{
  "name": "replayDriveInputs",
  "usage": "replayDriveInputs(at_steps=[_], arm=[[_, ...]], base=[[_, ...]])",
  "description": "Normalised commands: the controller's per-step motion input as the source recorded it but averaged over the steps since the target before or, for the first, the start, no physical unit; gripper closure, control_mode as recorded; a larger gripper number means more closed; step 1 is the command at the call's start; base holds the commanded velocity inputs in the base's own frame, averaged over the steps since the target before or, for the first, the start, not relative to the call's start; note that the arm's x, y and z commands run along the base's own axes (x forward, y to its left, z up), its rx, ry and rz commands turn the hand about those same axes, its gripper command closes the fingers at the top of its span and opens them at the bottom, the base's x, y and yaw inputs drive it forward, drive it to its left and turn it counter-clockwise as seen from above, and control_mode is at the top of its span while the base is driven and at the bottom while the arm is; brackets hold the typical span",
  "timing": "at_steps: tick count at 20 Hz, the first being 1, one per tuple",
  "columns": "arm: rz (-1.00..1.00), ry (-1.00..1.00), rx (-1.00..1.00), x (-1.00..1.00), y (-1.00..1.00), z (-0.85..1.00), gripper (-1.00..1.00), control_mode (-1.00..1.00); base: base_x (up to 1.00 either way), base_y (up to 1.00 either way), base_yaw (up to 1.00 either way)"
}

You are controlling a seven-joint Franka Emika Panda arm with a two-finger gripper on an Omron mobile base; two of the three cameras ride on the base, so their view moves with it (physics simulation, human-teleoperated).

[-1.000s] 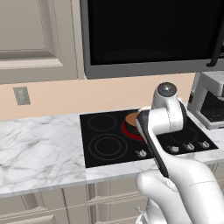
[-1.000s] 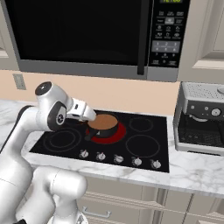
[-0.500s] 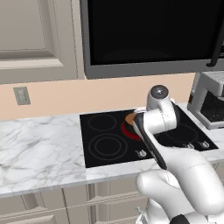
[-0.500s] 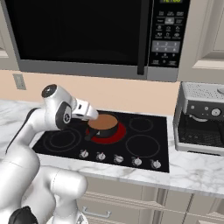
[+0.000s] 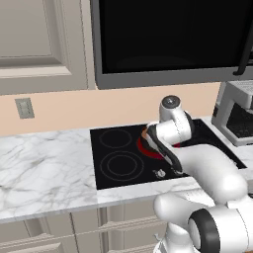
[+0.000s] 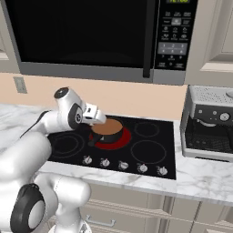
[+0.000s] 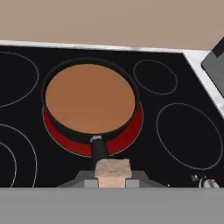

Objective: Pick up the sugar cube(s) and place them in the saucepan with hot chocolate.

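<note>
- The saucepan [image 7: 89,101] is small, round and dark-walled, filled nearly to the rim with a flat, even brown liquid; a short black handle [image 7: 99,149] sticks out from its near side in the hand view.
- It sits on a glowing red burner ring [image 7: 127,135] of the black cooktop [image 6: 150,152], in the middle, with unlit ring-marked circles around it.
- From the right base view the saucepan [image 6: 107,129] lies just beyond the gripper [image 6: 97,115], its red ring showing beneath it.
- The sugar cube [image 7: 112,171] is a pale beige, rough-textured block, pinched between the two finger tips of the gripper [image 7: 112,180]; the jaws stand narrow around it.
- In the hand view the cube hangs over the end of the handle, short of the brown surface.
- In the left base view the arm's wrist covers most of the pan [image 5: 146,134].
- An espresso machine [image 6: 210,123] stands on the marble counter [image 5: 44,168] to the right of the cooktop; a microwave [image 6: 100,36] hangs above.
</note>
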Motion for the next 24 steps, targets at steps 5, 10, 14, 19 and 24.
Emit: replayDriveInputs(at_steps=[5, 10, 14, 19, 24], arm=[[0.0, 0.07, 0.0, 0.41, 0.0, -0.28, 1.0, -1.0], [0.0, 0.05, 0.0, 0.35, 0.0, -0.3, 1.0, -1.0], [0.0, 0.03, 0.0, 0.32, 0.0, -0.24, 1.0, -1.0], [0.01, 0.0, 0.0, 0.27, -0.03, -0.11, 1.0, -1.0], [0.01, 0.0, 0.0, 0.18, -0.06, -0.17, 1.0, -1.0]], base=[[0.0, 0.0, 0.0], [0.0, 0.0, 0.0], [0.0, 0.0, 0.0], [0.0, 0.0, 0.0], [0.0, 0.0, 0.0]])
